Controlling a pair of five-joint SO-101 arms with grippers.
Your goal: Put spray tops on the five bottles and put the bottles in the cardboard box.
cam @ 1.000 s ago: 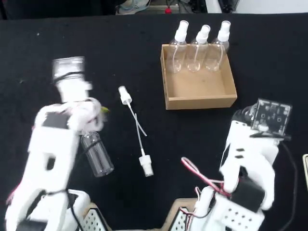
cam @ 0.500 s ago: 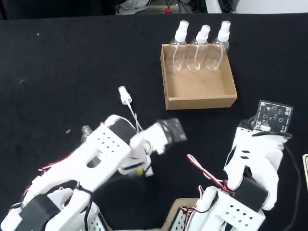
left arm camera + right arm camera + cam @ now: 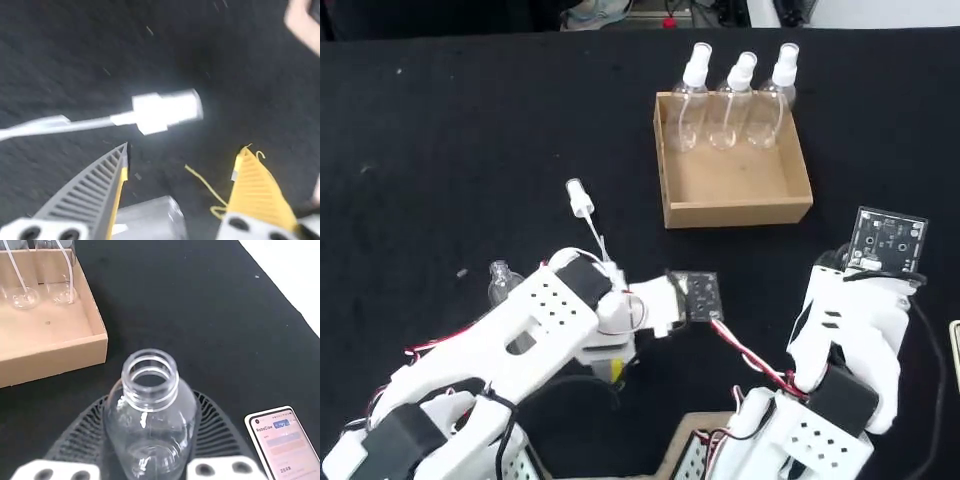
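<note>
Right gripper [image 3: 150, 452]: black fingers closed around an uncapped clear bottle [image 3: 149, 390], its neck open. Phone [image 3: 282, 440] lies on the table just beside.
Left gripper [image 3: 183, 150]: yellow-faced fingers spread wide and holding nothing. A white spray top [image 3: 165, 110] lies on the black table [image 3: 440, 130] just ahead of the gap.
Second uncapped bottle [image 3: 501, 279]: on the table, partly under the left arm.
Second spray top [image 3: 580, 198]: loose, farther out.
Cardboard box [image 3: 735, 213]: three capped bottles [image 3: 735, 95] stand along its far wall.
</note>
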